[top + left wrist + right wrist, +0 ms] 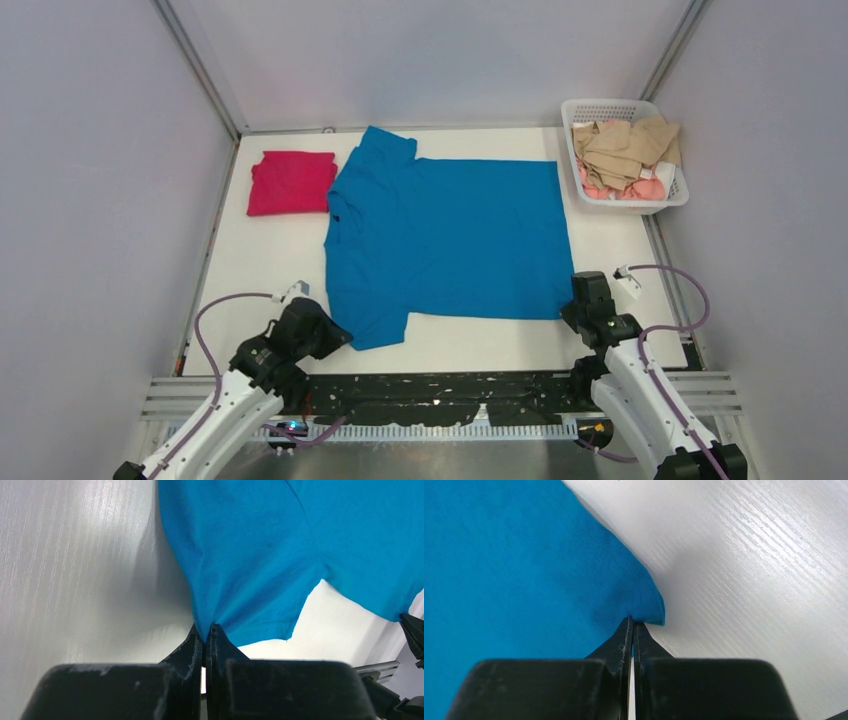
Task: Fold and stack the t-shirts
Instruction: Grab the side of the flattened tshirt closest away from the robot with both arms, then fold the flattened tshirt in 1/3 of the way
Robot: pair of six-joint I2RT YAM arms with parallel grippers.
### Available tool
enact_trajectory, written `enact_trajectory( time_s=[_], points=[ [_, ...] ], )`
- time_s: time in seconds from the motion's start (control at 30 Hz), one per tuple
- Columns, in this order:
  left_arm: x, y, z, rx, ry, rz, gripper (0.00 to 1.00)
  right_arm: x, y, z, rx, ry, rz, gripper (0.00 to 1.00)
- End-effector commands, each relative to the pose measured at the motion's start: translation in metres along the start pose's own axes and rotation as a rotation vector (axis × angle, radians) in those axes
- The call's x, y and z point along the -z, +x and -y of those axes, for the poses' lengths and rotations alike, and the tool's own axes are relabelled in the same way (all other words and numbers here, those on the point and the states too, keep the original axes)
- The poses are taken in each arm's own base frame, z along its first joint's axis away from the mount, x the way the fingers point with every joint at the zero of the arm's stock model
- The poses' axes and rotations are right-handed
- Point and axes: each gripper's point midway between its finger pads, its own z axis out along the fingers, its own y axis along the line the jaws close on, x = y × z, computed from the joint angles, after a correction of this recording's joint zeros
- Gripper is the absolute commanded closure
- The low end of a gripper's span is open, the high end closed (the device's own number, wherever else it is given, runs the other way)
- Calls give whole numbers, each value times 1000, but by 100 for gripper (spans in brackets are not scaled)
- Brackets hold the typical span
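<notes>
The blue t-shirt lies spread flat on the white table, collar to the left, hem to the right. My left gripper is shut on the near sleeve's corner; in the left wrist view the gripper pinches blue cloth that rises slightly. My right gripper is shut on the near hem corner; in the right wrist view the gripper pinches the shirt's corner. The magenta-red t-shirt lies folded at the far left, beside the blue shirt's far sleeve.
A white basket with beige and pink clothes stands at the far right. Grey walls close in the table on three sides. A metal rail runs along the near edge.
</notes>
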Motion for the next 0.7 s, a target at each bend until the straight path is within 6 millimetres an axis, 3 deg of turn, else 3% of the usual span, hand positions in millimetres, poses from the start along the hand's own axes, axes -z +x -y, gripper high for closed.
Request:
enact_trajectory(
  time_s=[0.0, 0.13, 0.37, 0.67],
  points=[
    [7, -12, 20, -18, 51, 26, 100, 8, -26, -12, 28, -38, 90, 95],
    [12, -28, 34, -25, 77, 86, 100, 15, -35, -27, 42, -91, 108, 95],
    [29, -63, 81, -82, 101, 145, 100, 28, -65, -65, 93, -164, 152, 95],
    [25, -113, 123, -103, 47, 176, 100, 28, -91, -111, 126, -205, 156, 95]
  ],
)
